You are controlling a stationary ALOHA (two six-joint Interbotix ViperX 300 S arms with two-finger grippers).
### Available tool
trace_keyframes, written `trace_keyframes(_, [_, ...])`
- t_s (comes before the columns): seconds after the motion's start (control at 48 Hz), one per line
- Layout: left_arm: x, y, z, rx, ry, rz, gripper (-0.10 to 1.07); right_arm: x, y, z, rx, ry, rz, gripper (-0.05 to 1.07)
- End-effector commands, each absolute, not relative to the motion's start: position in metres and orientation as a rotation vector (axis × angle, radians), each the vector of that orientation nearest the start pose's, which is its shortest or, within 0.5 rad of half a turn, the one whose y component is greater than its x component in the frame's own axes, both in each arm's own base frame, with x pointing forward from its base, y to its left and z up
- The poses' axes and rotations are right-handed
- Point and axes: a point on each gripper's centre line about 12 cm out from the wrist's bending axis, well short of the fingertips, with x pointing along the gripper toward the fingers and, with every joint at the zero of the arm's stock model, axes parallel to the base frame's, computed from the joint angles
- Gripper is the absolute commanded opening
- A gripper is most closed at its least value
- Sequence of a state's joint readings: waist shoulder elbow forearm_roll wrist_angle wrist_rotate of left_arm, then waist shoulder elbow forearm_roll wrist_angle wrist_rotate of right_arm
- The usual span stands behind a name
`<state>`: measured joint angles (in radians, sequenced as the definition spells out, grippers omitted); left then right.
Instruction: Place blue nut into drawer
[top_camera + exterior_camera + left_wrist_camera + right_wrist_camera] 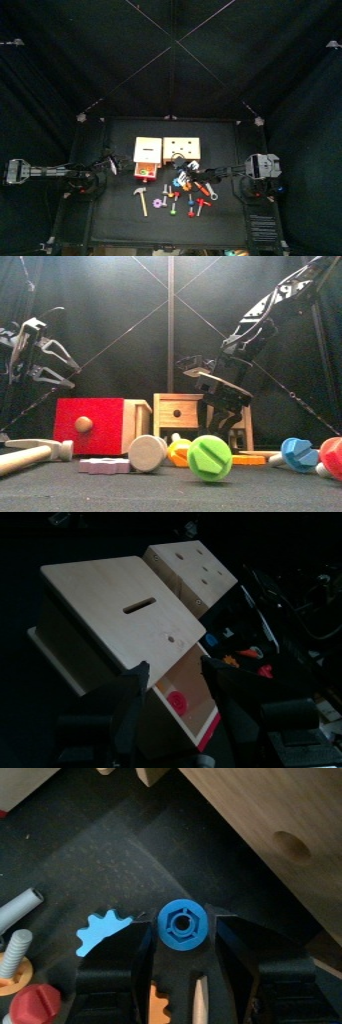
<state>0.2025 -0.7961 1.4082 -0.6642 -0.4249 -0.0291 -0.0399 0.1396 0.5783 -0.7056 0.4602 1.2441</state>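
The blue nut (181, 925) sits between the jaws of my right gripper (183, 953), which is shut on it and holds it above the black table beside a wooden box (281, 828). In the top view the right gripper (205, 167) is just in front of the two wooden boxes. The left box (147, 148) carries the red-fronted drawer (144, 165), pulled out toward the table's front; its front also shows in the front view (91, 426). My left gripper (174, 702) is open and empty, close to the red drawer front (187, 707).
Toy parts lie along the table's front: a hammer (27, 459), a purple gear (104, 465), a green screw (210, 457) and a blue screw (297, 453). A blue gear (96, 930) lies under the right gripper. The second wooden box (183, 147) stands to the right.
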Motion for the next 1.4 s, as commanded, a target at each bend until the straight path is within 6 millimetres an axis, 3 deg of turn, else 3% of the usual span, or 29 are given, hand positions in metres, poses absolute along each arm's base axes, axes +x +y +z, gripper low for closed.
trace_keyframes(0.0, [0.177, 0.068, 0.183, -0.622, 0.093, 0.526, 0.84, 0.391, -0.045, 0.148, 0.393, 0.865, -0.568, 0.68])
trace_keyframes(0.333, [0.178, 0.065, 0.184, -0.598, 0.103, 0.502, 0.84, 0.440, -0.028, 0.217, 0.258, 0.656, -0.444, 0.68])
trace_keyframes(0.542, [0.182, 0.053, 0.180, -0.496, 0.190, 0.407, 0.84, 0.471, -0.029, 0.236, 0.189, 0.568, -0.402, 0.68])
trace_keyframes(0.708, [0.184, 0.044, 0.176, -0.405, 0.256, 0.332, 0.84, 0.495, -0.027, 0.232, 0.176, 0.544, -0.367, 0.68])
trace_keyframes(0.917, [0.183, 0.044, 0.175, -0.412, 0.264, 0.336, 0.84, 0.512, -0.037, 0.222, 0.169, 0.546, -0.384, 0.68])
trace_keyframes(1.146, [0.183, 0.046, 0.175, -0.420, 0.263, 0.349, 0.84, 0.520, -0.050, 0.213, 0.173, 0.552, -0.409, 0.69])
trace_keyframes(1.375, [0.183, 0.046, 0.175, -0.427, 0.260, 0.352, 0.84, 0.519, -0.054, 0.207, 0.170, 0.563, -0.417, 0.78])
